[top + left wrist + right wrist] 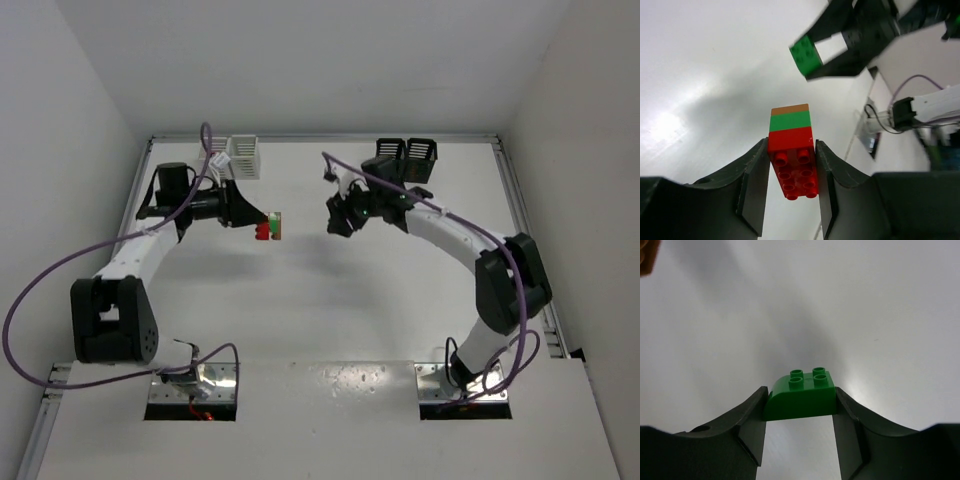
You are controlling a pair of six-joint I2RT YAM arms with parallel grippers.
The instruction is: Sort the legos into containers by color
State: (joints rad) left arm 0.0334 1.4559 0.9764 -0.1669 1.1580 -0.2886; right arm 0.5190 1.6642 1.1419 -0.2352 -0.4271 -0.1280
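Top external view: L gripper pinches a red-green-brown stacked plastic brick chunk by its red end. R gripper pinches a green round-edged plastic brick. Bricks near each other but apart, mid-table. White slatted bins sit far-left and black slatted bins far-right on the white table.

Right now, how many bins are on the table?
4. A white bin with a second white bin touching its left side, at the back left. A black bin and a second black bin side by side, at the back right. None seem hidden.
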